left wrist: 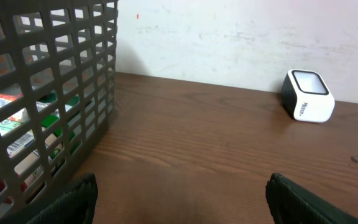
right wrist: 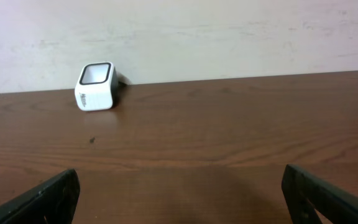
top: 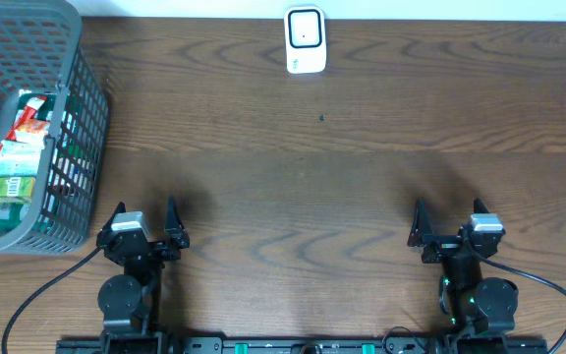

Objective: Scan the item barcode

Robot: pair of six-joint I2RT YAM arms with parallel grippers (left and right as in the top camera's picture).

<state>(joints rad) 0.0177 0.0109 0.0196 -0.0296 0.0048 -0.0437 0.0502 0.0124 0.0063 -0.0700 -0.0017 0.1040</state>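
A white barcode scanner (top: pixel 305 39) with a dark window stands at the table's far edge; it also shows in the left wrist view (left wrist: pixel 309 95) and the right wrist view (right wrist: pixel 96 86). Several packaged items (top: pixel 23 147) lie inside a grey mesh basket (top: pixel 77 118) at the left, seen through its wall (left wrist: pixel 55 93) from the left wrist. My left gripper (top: pixel 145 228) rests open near the front edge, just right of the basket, holding nothing (left wrist: pixel 180 196). My right gripper (top: pixel 450 228) is open and empty at the front right (right wrist: pixel 180 190).
The dark wooden table (top: pixel 303 167) stretches between the grippers and the scanner. A white wall (right wrist: pixel 229 31) rises behind the table's far edge. Black cables (top: pixel 548 295) run from both arm bases at the front.
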